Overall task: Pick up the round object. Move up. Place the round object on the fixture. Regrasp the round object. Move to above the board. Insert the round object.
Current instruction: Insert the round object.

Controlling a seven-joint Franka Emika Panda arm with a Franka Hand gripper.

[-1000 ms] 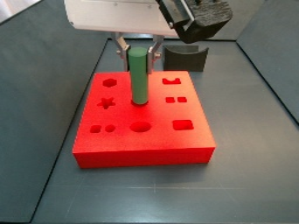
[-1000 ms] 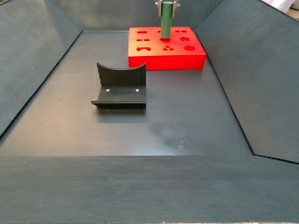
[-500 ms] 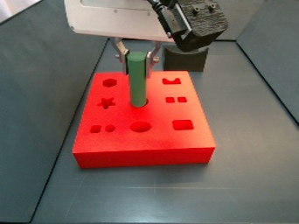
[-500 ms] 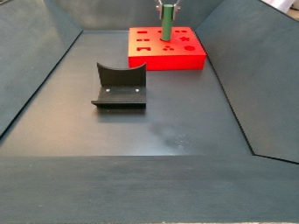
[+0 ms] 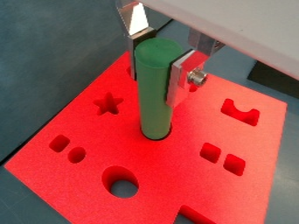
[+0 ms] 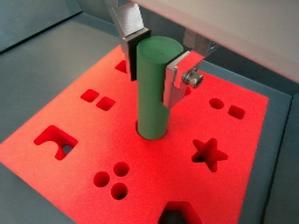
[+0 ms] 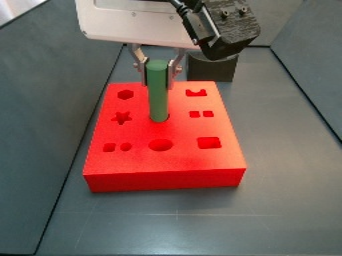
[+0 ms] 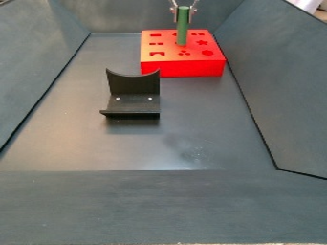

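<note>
The round object, a green cylinder peg (image 5: pixel 156 92), stands upright with its lower end at the mouth of a round hole near the middle of the red board (image 5: pixel 93 140). My gripper (image 5: pixel 159 54) is shut on the peg's top, one silver finger on each side. Both wrist views show this, the peg (image 6: pixel 153 96) between the fingers of the gripper (image 6: pixel 156 58). In a side view the peg (image 7: pixel 158 90) rises from the board (image 7: pixel 160 170) under the gripper (image 7: pixel 158 62). The fixture (image 8: pixel 130 94), a dark notched block, stands apart from the board (image 8: pixel 198 65).
The board has a star hole (image 5: pixel 108 105), a free round hole (image 5: pixel 119 184), small square holes (image 5: pixel 222 157) and a crown hole (image 5: pixel 243 110). Dark sloping walls (image 8: pixel 52 77) enclose the floor. The fixture (image 7: pixel 214 68) stands behind the board.
The peg and gripper have moved slightly lower, to the mouth of the board's hole. The grip is unchanged.
</note>
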